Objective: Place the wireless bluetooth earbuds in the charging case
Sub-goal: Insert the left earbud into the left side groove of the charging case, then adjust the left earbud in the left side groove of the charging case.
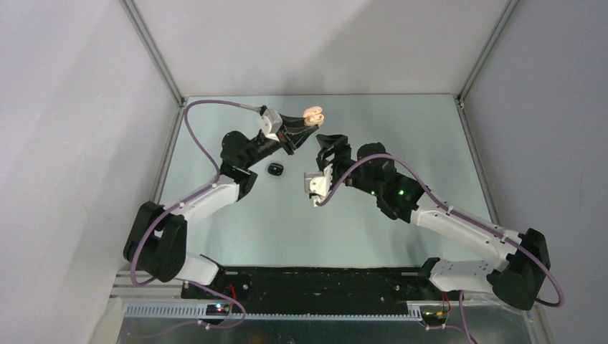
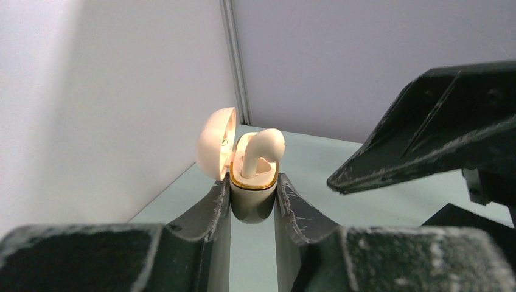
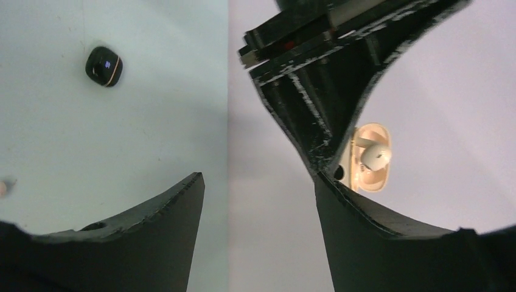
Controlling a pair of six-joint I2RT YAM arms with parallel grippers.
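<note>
One cream earbud (image 2: 263, 148) stands in the open cream charging case (image 2: 251, 196), its head above the rim and the lid hinged back. My left pincer (image 1: 307, 124) is clenched on that case's body. My right pincer (image 1: 326, 141) stands released just beside the case, grasping nothing. Near the case, a black case (image 1: 275, 169) lies on the table (image 1: 401, 122).
</note>
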